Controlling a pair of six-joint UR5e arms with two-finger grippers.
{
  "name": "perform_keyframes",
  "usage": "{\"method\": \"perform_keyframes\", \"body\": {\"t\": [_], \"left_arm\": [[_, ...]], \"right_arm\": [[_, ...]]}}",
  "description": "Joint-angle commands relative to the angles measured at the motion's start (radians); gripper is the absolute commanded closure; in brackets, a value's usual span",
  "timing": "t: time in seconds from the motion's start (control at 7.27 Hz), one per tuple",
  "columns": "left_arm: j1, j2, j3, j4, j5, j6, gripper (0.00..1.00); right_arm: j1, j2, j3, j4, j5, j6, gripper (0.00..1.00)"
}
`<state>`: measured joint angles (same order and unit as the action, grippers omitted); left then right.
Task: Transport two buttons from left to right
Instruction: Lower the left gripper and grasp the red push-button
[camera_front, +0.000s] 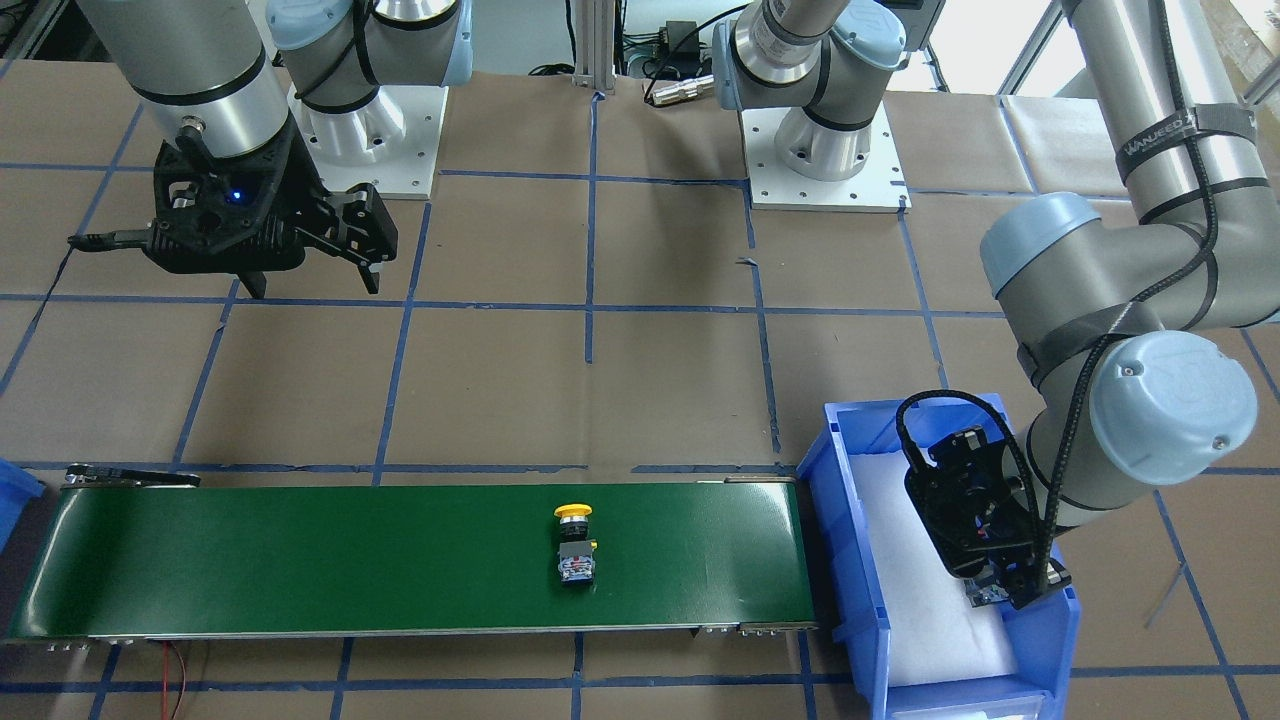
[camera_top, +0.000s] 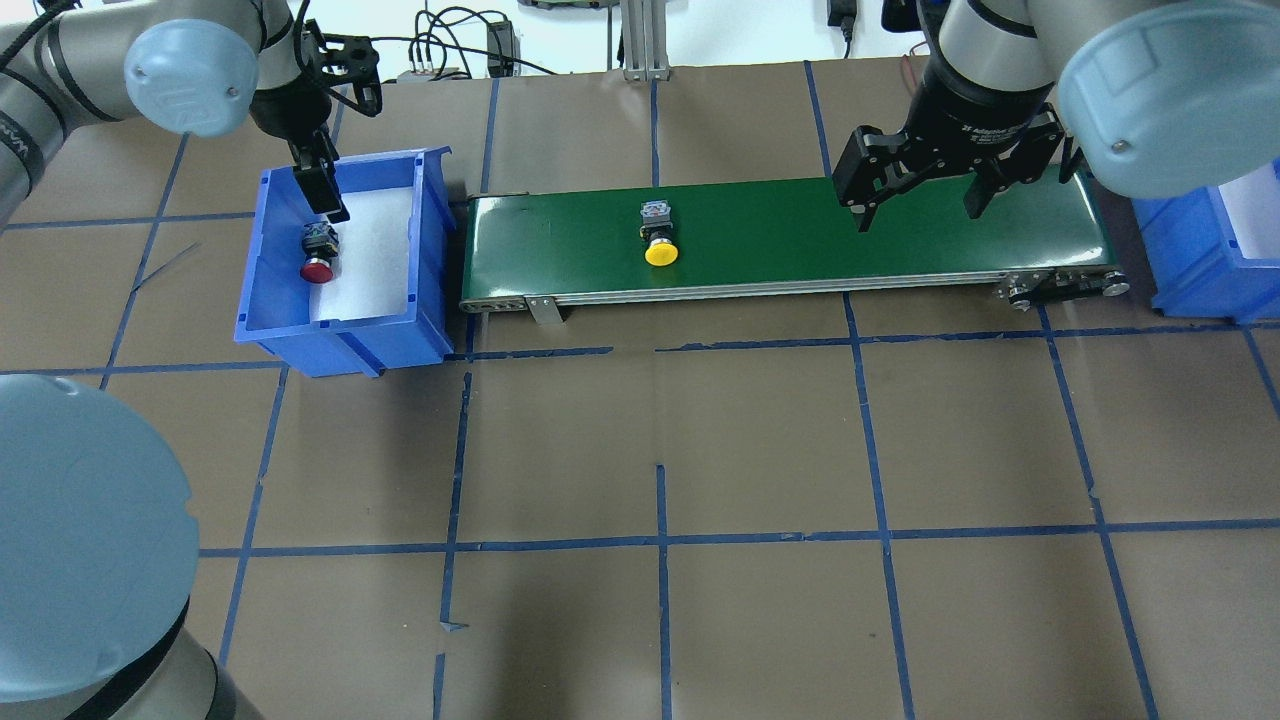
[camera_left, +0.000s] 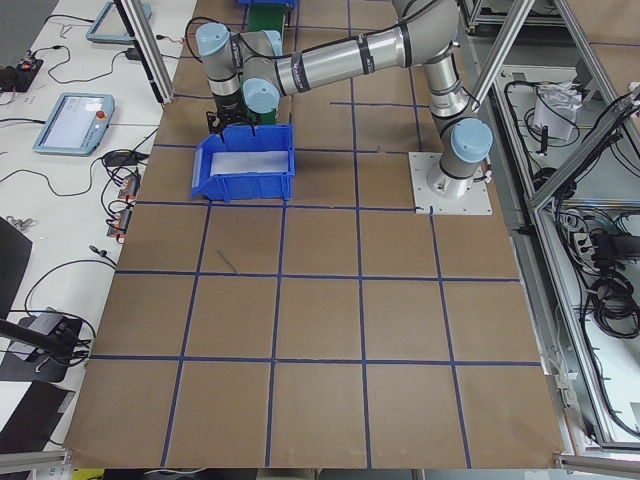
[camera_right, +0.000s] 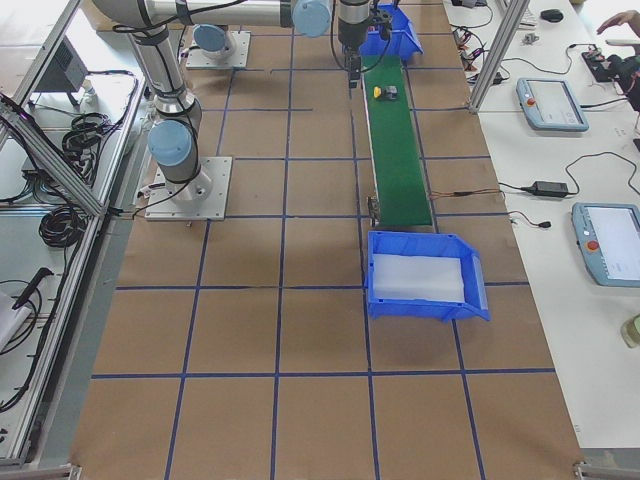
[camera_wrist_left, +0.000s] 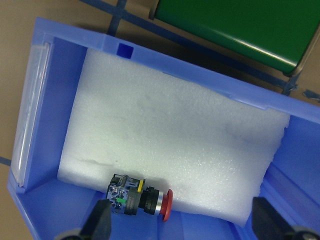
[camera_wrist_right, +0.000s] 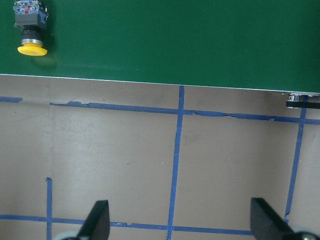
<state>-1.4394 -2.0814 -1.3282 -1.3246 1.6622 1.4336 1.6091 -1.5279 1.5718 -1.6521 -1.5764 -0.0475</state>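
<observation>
The red button lies on its side on white foam in the left blue bin, its cap pointing toward the robot. My left gripper hangs open over that bin. In the left wrist view the red button sits low between the spread fingers, closer to the left one. The yellow button rests on the green conveyor belt, left of its middle. My right gripper hovers open over the table beside the belt's right part, well apart from the yellow button.
A second blue bin with white foam stands at the belt's right end. Both arm bases are bolted to the brown, blue-taped table behind the belt. Side benches with tablets and cables flank the table; a person's hand shows far off.
</observation>
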Motion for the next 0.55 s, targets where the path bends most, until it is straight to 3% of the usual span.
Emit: {"method": "perform_keyframes", "body": {"t": [0.0, 0.41], "left_arm": [[0.011, -0.023, -0.012, 0.033, 0.002, 0.126, 0.0], [0.056, -0.055, -0.035, 0.041, 0.005, 0.174, 0.0]], "right_arm": [[0.0, 0.0, 0.0, 0.0, 0.001, 0.0, 0.0], [0.0, -0.002, 0.0, 0.0, 0.001, 0.0, 0.0]]}}
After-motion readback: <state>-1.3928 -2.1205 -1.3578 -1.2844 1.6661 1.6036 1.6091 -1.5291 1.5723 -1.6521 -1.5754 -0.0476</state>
